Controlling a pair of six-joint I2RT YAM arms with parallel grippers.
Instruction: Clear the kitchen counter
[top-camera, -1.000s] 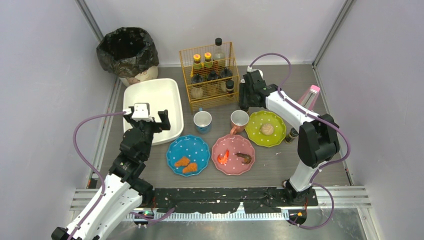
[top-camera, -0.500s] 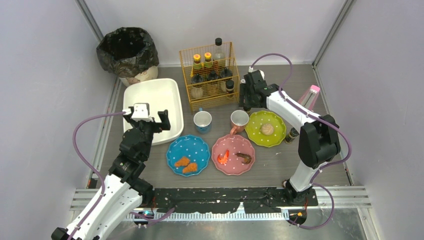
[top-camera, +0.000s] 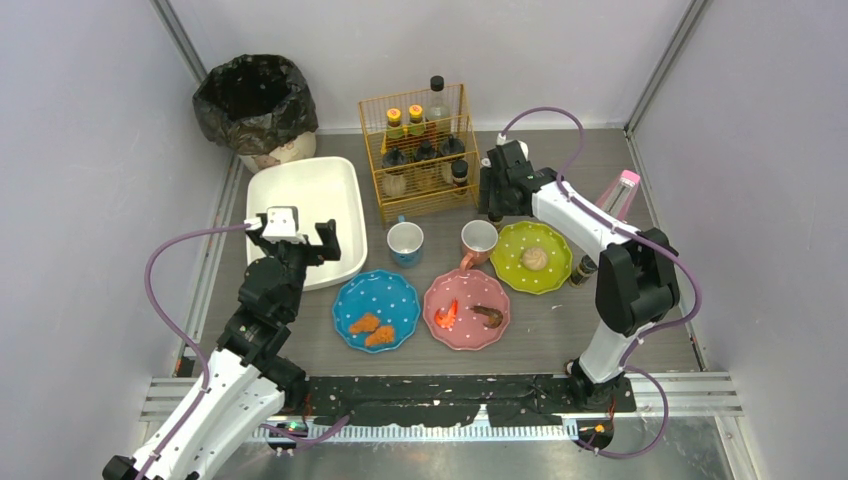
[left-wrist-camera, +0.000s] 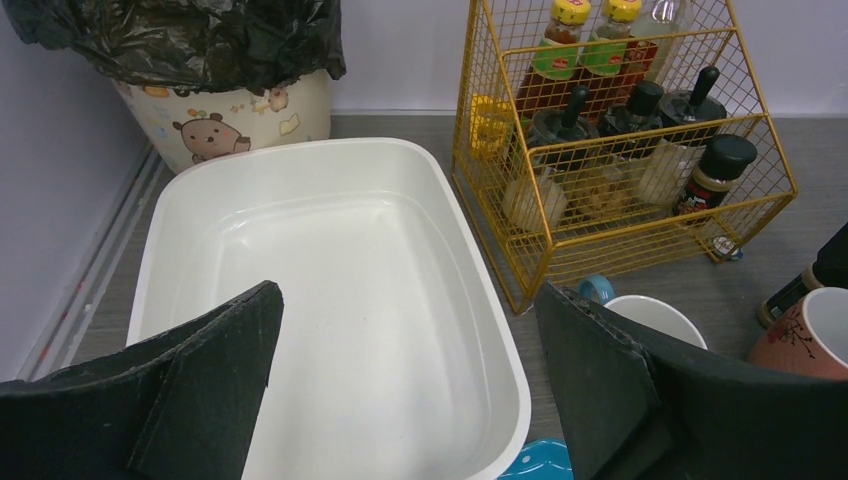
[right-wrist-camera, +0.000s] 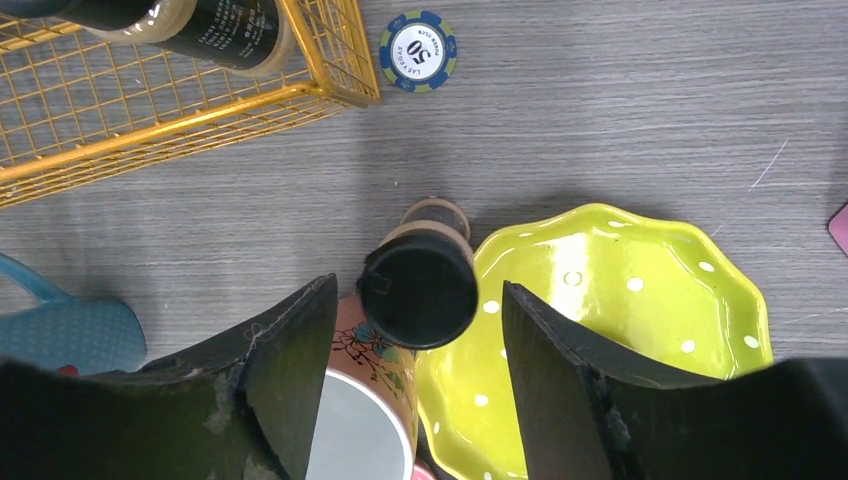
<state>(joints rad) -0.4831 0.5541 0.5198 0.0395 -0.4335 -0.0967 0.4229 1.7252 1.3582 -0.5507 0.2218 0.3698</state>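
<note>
The grey wood-grain counter holds a blue plate with two nuggets, a pink plate with shrimp, a green plate with a bun, a blue mug and a salmon mug. My right gripper is open and points down around a small black-capped bottle, which stands between the salmon mug and the green plate. Its fingers do not touch the cap. My left gripper is open and empty above the white tub's near end.
A yellow wire rack of bottles stands at the back, with a black-bagged bin at the back left. A pink-capped bottle stands by the right wall, and a small dark bottle just right of the green plate. A poker chip lies beside the rack.
My right gripper has shifted slightly right over the black-capped bottle. The left arm has not moved.
</note>
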